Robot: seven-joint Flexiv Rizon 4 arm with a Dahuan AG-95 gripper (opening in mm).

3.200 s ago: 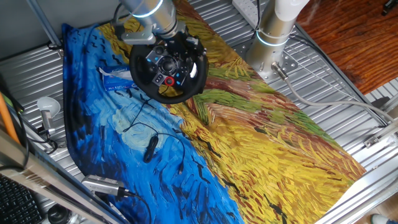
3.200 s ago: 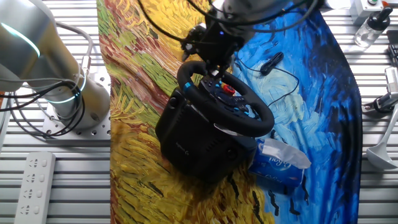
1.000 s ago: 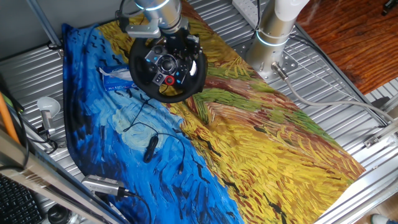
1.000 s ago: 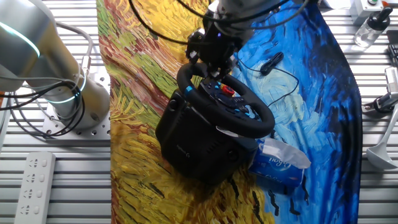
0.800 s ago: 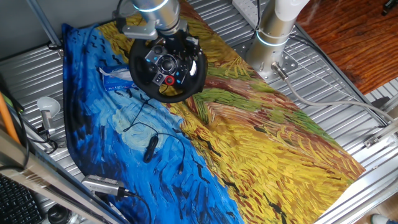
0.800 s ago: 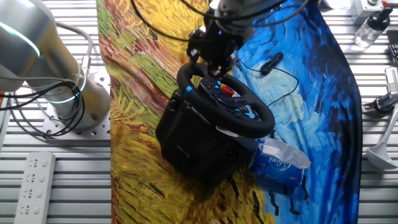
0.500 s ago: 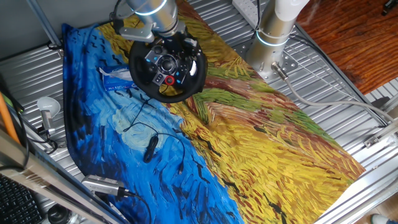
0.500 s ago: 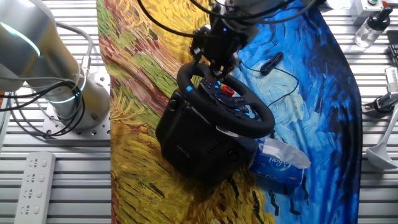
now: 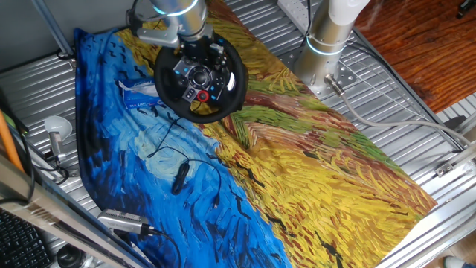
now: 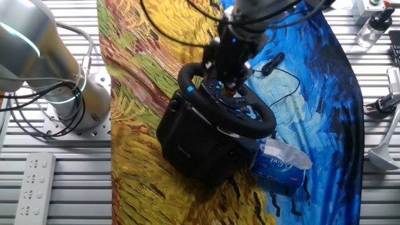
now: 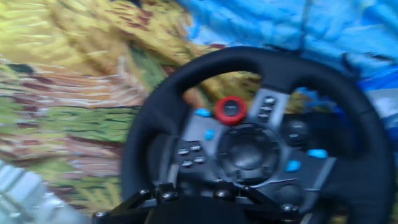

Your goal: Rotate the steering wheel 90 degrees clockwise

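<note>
Tool (image 10: pixel 230 78) hovers over steering wheel (image 10: pixel 226 100) hub, inside its rim.

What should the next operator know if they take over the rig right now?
Tool: hovering inside the steering wheel rim, above the hub. It is not shut on the rim; the hand view is blurred.
Wheel: stands on its black base on the painted cloth, at the edge between blue and yellow. The red knob sits above the hub centre in the hand view.
Nearby: a blue tissue pack beside the base, a small cabled device on the blue part.
Done: approach to the wheel. Left: grip the rim, then turn clockwise by a quarter.
</note>
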